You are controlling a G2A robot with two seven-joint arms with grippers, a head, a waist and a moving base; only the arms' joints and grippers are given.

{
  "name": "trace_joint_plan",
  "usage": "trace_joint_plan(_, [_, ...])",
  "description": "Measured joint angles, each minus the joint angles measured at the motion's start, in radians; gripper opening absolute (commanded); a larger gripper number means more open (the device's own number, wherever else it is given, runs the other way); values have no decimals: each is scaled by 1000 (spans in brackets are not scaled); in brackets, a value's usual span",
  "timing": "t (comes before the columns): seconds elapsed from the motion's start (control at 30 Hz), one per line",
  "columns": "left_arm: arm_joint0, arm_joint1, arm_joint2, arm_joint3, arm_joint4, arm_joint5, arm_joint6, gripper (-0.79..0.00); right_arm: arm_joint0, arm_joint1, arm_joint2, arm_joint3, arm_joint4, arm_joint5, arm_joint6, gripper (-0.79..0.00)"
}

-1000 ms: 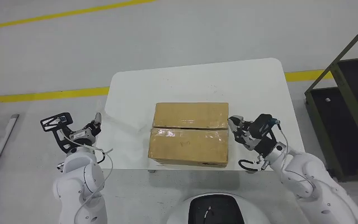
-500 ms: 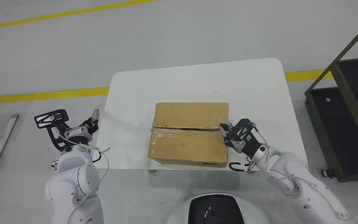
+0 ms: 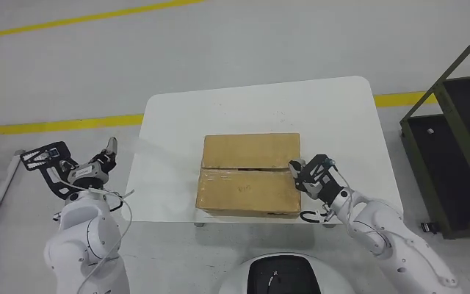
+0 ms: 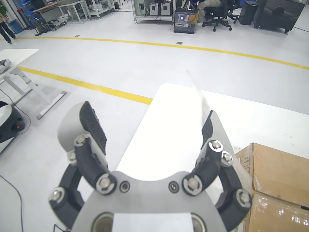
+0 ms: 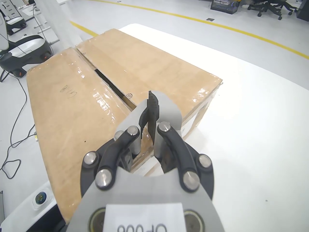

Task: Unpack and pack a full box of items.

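While the top view has the cardboard box [image 3: 250, 175] sitting closed on the tabletop [image 3: 330, 110], nothing's unpacked yet. Left wrist: left gripper [image 4: 147, 109] fingers spread wide, clear tape strip [image 4: 200, 95] clinging to one. Right wrist: right gripper [image 5: 150, 100] fingers closed at the box's untaped seam [image 5: 108, 83].

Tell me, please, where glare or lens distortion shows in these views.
Right wrist view: light glints off the tape on the box. Left wrist view: the table glares almost featureless, and the yellow floor line bows, a wide-lens effect. Top view: even light.
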Motion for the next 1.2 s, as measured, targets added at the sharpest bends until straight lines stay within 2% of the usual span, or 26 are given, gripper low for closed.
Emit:
trace_joint_plan(0.33, [-8,11,-13,-14,57,-37,-3,0,-7,-1,12,-15,11,13,-6,-785])
trace_joint_plan(0.5, [-20,16,42,-45,92,-109,-19,0,-23,2,45,-57,24,20,-31,-785])
trace_joint_plan(0.6, [-25,16,125,-62,122,-142,-27,0,-41,5,75,-86,18,30,-42,-785])
trace_joint_plan(0.83, [-43,3,429,-55,140,-197,-5,0,-79,10,144,-132,10,71,-67,-785])
trace_joint_plan(1.0, [-81,2,576,-19,185,-318,-3,0,-111,15,200,-149,10,86,-77,-785])
trace_joint_plan(1.03, [-94,5,606,-10,225,-371,-4,0,-122,16,216,-151,12,88,-80,-785])
trace_joint_plan(1.2, [-126,11,682,33,354,-545,-2,0,-164,21,280,-148,27,85,-87,-785])
